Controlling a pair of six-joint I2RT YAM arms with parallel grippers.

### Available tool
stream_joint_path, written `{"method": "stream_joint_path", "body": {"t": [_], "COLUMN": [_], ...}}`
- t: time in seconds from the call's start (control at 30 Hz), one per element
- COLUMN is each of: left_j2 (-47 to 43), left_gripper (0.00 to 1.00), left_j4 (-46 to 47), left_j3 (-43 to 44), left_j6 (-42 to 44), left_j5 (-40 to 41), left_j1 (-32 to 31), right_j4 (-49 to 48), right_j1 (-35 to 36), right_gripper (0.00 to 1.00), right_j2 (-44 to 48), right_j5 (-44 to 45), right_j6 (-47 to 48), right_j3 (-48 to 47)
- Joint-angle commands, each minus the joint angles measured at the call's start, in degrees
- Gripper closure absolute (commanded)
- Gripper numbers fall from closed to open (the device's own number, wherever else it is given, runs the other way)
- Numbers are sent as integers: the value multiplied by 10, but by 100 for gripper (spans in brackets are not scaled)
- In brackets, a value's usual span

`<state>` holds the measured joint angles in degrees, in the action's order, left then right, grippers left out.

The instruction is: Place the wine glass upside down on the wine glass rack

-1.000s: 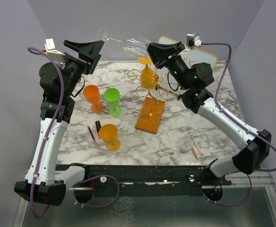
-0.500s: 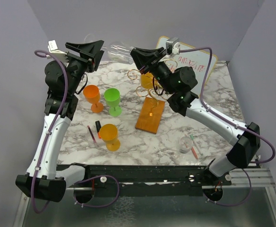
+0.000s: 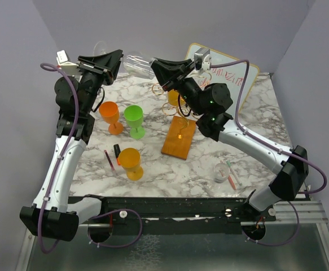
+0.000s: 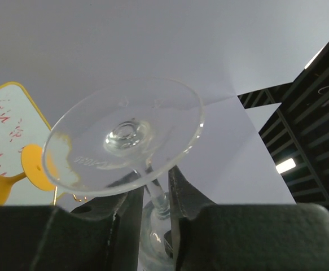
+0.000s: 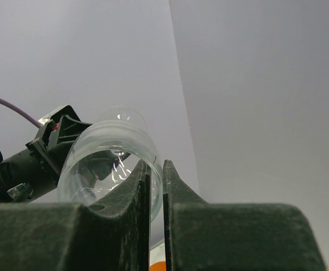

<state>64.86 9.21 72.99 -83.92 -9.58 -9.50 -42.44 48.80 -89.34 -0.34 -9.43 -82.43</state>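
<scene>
Well left of the rack (image 3: 179, 137) and higher than its top, the left pincer (image 3: 118, 56) hangs in the air, pointing right. Its jaws stand narrow, with one finger (image 4: 127, 226) on each side of the stem of the wine glass (image 3: 137, 64), just behind the round foot. Whether they press the stem I cannot tell. The glass is clear and lies on its side in the air, up and left of the rack, foot to the left and bowl to the right.

On the surface (image 3: 198, 169) left of the rack stand an orange goblet (image 3: 110, 116) and a green goblet (image 3: 134, 119). Also left of the rack, but nearer the arm bases, lie a red pen (image 3: 109, 160) and a small black thing (image 3: 117, 150), with a yellow goblet (image 3: 131, 162) upright just beside them.

Just above and left of the rack's top, the right pincer (image 3: 154, 63) holds the bowl by its rim, the glass wall nipped between nearly closed jaws. A yellow glass (image 3: 174, 97) sits among the rack's gold wire, partly hidden by the right arm. Behind and right of the rack is a whiteboard (image 3: 232, 70). Right of the rack and nearer the bases stands a clear cup (image 3: 222, 172) with pens beside it.
</scene>
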Motion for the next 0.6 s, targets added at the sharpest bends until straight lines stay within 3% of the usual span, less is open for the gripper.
{"method": "stream_joint_path", "body": {"t": [0.0,0.2,0.47,0.5,0.57], "left_j2": [1,11,21,21,20], "left_gripper": [80,84,69,69,81], "left_j4": [43,65,87,88,92], "left_j3": [-12,-14,-2,-3,-5], "left_j6": [-22,-39,-42,-42,-38], "left_j5": [-8,-39,-83,-85,-86], "left_j1": [-3,-3,-3,-3,-3], "right_j4": [-45,-41,-16,-14,-10], "right_j1": [6,6,5,5,6], "right_gripper": [99,99,99,99,99], "right_j2": [-11,-21,-45,-48,-50], "right_j5": [11,7,8,7,9], "right_j6": [-18,-36,-44,-46,-51], "right_j3": [-6,-11,-47,-51,-55]}}
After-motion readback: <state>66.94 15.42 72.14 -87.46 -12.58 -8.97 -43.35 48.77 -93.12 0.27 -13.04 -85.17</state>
